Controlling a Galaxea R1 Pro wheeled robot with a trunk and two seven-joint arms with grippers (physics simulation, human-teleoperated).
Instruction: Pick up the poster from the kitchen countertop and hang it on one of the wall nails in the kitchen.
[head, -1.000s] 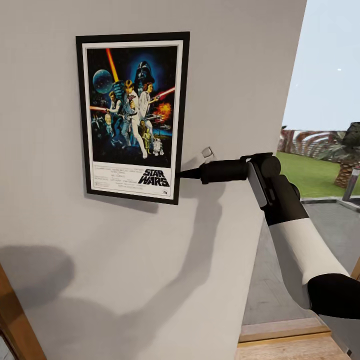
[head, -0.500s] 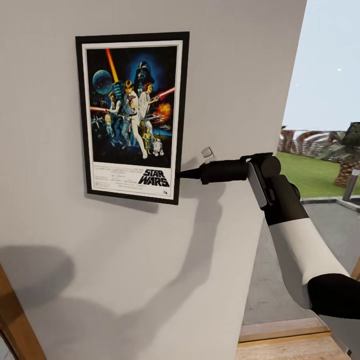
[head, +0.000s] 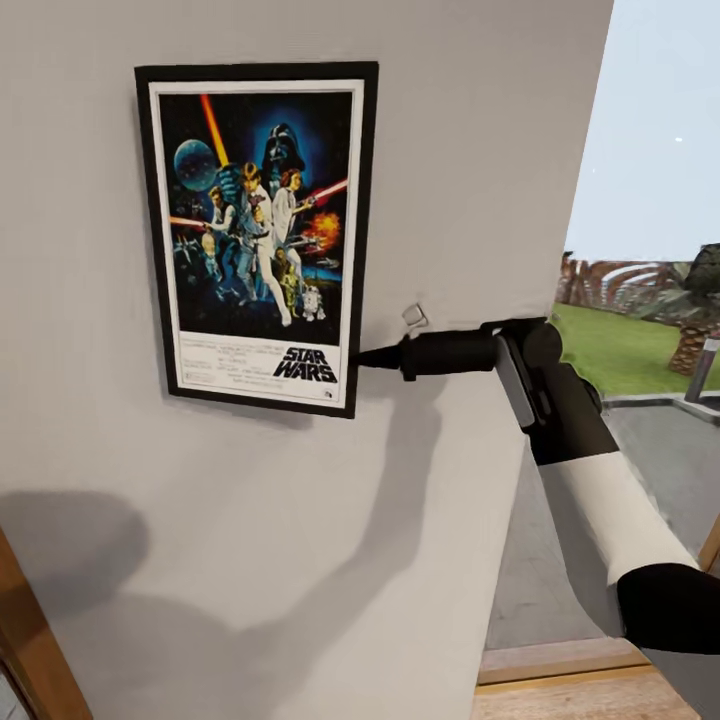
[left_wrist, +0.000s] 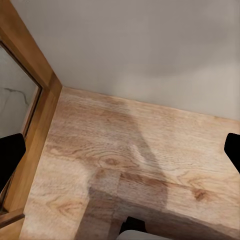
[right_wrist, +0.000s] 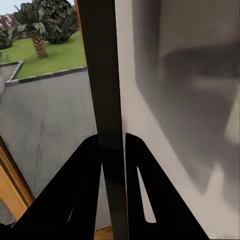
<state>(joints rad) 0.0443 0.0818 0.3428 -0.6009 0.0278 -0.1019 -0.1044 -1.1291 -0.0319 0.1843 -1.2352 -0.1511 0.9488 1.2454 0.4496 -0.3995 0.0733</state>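
pale grey wall (head: 480, 150) | wood floor (left_wrist: 140, 165) | lawn (head: 625, 345) outside

The poster (head: 258, 237) is an upright rectangle with a thin black frame, a white border and colourful figures on dark blue, with a "STAR WARS" logo at its 5 o'clock corner. It is held a little off the pale grey wall, slightly tilted, its lower edge sloping down toward 4 o'clock. The right gripper (head: 362, 357) pinches the frame's right edge near the lower corner, at about 4 o'clock on the poster. In the right wrist view the poster (right_wrist: 102, 90) shows edge-on as a dark strip between the two closed fingers.
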